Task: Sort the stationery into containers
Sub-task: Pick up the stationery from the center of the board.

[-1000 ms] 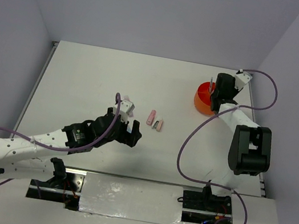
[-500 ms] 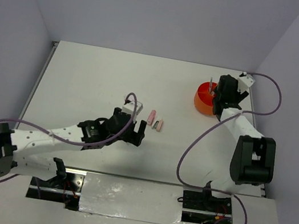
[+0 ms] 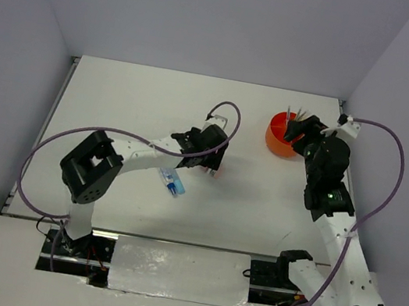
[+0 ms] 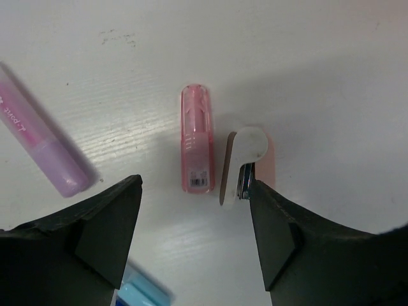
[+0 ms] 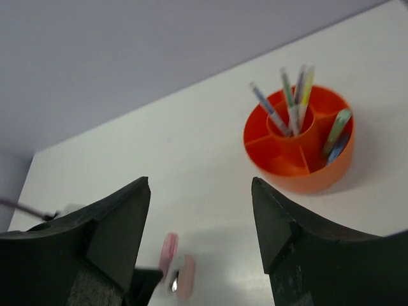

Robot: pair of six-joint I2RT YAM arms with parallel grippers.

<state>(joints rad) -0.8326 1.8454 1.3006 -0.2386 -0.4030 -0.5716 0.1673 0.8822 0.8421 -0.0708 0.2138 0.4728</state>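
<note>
Directly below the left gripper (image 4: 194, 190) lie two small things. Its jaws stand wide apart and hold nothing. Between the fingers a pink stick (image 4: 196, 139) lies flat on the table (image 3: 117, 106). Just beside it, nearly touching, lies a white-and-pink piece (image 4: 245, 167), close to the finger on the right of the wrist view. Whether the fingertips touch the table I cannot tell.

Off to the left in that view a lilac marker (image 4: 39, 139) lies at a slant, apart from the pink stick. From above, a blue-and-clear piece (image 3: 172, 181) rests on the table nearer the arm bases, close under the left forearm.

The right gripper (image 5: 199, 185) is likewise spread wide and empty. It is held above the table, and from above it sits just beside the orange organiser (image 5: 299, 167), which stands toward the far right part of the table. Several thin pens (image 5: 290, 111) stand tilted in its central ring. A green stick (image 5: 336, 127) and a blue stick (image 5: 338, 148) lean together in one outer compartment — the one on the right in the wrist view. The other compartments that can be seen show only orange floor.
</note>
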